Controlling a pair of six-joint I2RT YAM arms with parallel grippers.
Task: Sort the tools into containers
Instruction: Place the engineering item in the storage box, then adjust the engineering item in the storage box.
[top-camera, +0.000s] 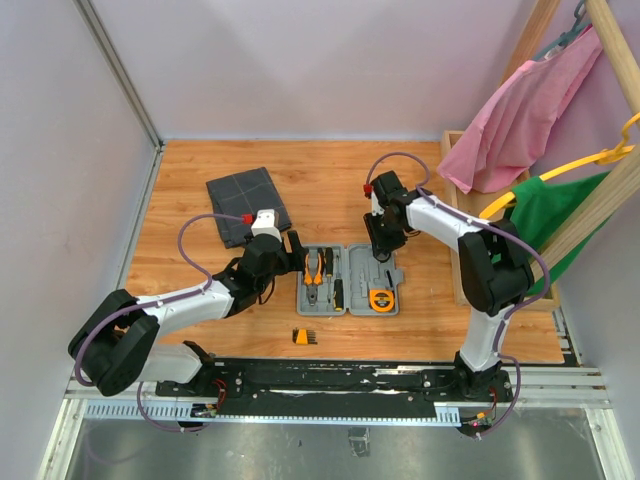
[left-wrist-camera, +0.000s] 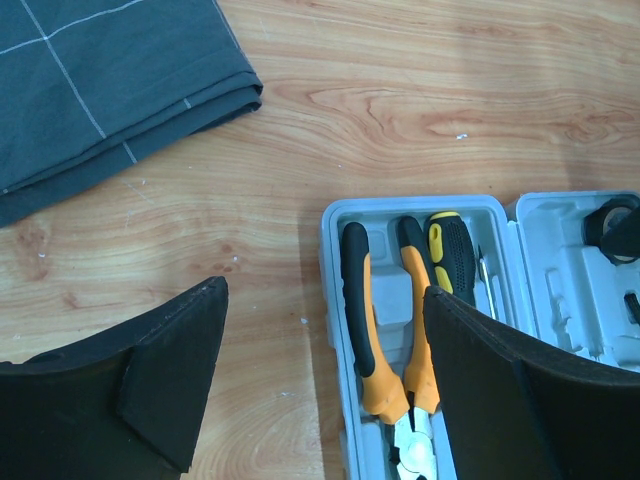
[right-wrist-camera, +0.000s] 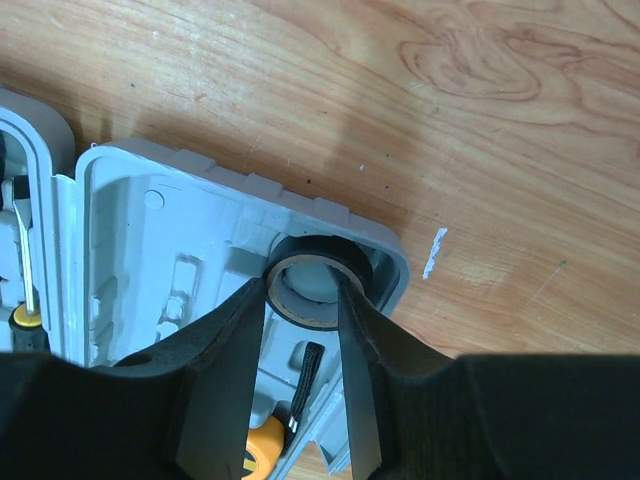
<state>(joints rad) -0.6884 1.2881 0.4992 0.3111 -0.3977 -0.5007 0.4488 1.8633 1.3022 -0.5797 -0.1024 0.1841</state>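
Black fingers of our right gripper (right-wrist-camera: 302, 288) fill the near edge of its wrist view, closed on the tape (right-wrist-camera: 322, 258) from both sides. That ring sits at the 1 o'clock corner of the case (right-wrist-camera: 100, 165), over a round recess. Whether it is fully seated or a touch proud we cannot quite tell from this angle.

Our left gripper (left-wrist-camera: 320, 300) hangs wide open and holds nothing, just off the case's 9 o'clock edge. Beside it the pliers (left-wrist-camera: 365, 330) and a screwdriver (left-wrist-camera: 452, 250) lie in their slots.

We judge the step in hand to be setting the tape into the case. The next move calls for opening the fingers and lifting straight up, so the ring is not dragged out. After that the bit holder (top-camera: 306, 337), on the table (top-camera: 200, 160) at the case's 6 o'clock, wants picking, and our left gripper is the nearer one. The pouch (top-camera: 248, 205) lies off at 10 o'clock.
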